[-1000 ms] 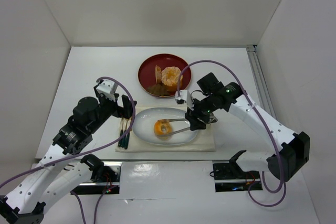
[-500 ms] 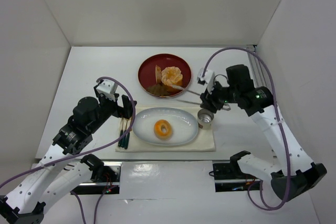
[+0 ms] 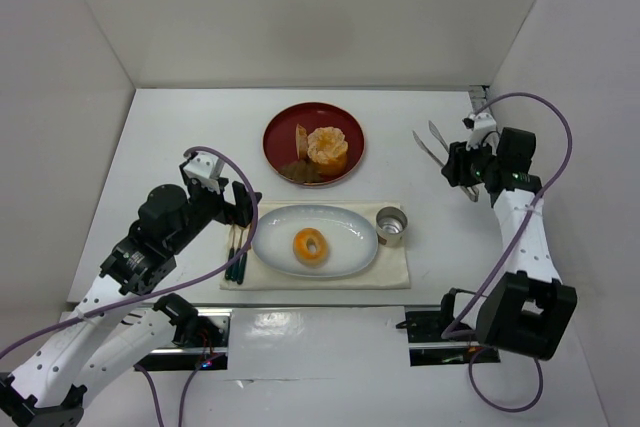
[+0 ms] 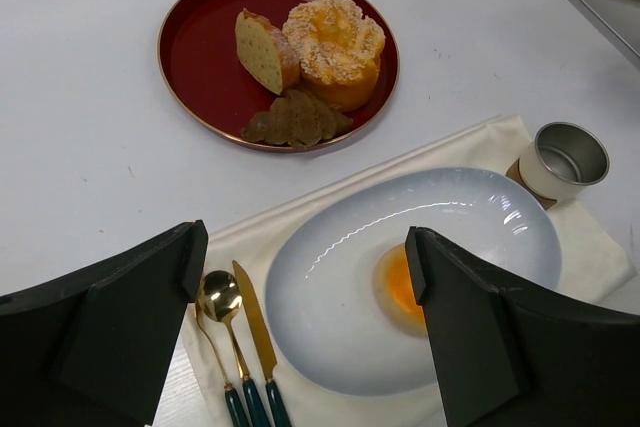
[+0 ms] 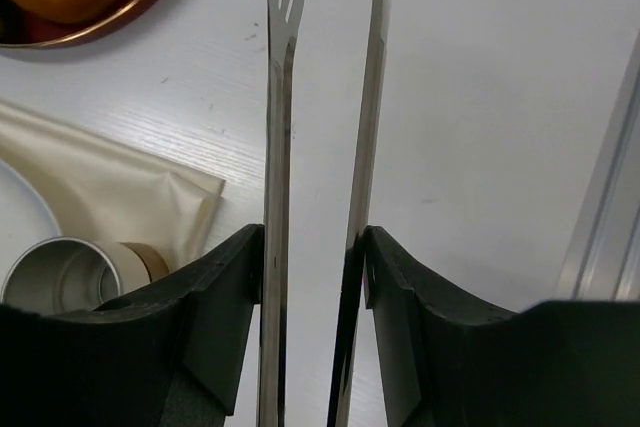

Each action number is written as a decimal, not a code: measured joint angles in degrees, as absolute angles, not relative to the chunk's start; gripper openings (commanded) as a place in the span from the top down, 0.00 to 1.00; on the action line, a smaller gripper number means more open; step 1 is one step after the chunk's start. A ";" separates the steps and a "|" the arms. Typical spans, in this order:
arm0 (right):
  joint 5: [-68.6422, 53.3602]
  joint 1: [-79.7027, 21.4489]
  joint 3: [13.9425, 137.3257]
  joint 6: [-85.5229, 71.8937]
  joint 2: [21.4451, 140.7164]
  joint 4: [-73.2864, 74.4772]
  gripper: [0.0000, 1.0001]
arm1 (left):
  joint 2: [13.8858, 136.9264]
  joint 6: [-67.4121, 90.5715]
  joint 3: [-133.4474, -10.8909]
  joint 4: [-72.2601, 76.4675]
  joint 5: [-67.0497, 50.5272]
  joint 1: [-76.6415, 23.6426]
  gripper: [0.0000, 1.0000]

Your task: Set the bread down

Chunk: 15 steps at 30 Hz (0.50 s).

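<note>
Inventory of items showing.

- **Plates:** two are sitting out: one round dark-red lacquer plate (image 3: 277,125) and one oval white ceramic plate (image 3: 350,235).
- **Food:**
  - one small golden-orange ring-shaped piece of bread (image 3: 309,245)
  - one lumpy orange mound (image 3: 327,145)
  - one thin tan slice (image 3: 301,137)
  - some dark brown leaf-shaped pieces (image 3: 300,170), overlapping so their number is unclear
- **Cutlery:** three gold pieces with dark green handles (image 3: 238,252) are lying together:
  - one gold spoon (image 4: 220,299)
  - one gold knife (image 4: 252,317)
  - one further piece (image 4: 232,410), its head hiding behind the left gripper's finger
- **Cups:** one small silver metal cup (image 3: 391,226) is standing.
- **Cloths:** one cream rectangular cloth mat (image 3: 395,269) is lying.
- **Tongs:** one pair of slotted silver metal tongs (image 5: 276,127) is showing.
</note>
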State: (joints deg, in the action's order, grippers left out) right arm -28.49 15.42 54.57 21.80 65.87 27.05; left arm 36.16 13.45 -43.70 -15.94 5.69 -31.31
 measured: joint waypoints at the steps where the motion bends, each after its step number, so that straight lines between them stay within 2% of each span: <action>1: -28.03 15.84 53.67 20.91 66.83 25.85 0.47 | 36.16 13.43 -43.70 -15.84 5.58 -31.31 0.00; 15: -17.89 15.27 49.60 11.00 83.24 12.60 0.46 | 36.16 13.43 -43.70 -15.38 5.02 -31.31 0.00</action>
State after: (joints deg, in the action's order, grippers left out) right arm -17.89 15.27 49.60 11.00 83.24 12.60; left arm 36.16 13.43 -43.70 -15.38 5.02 -31.31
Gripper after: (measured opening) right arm 0.541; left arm 1.000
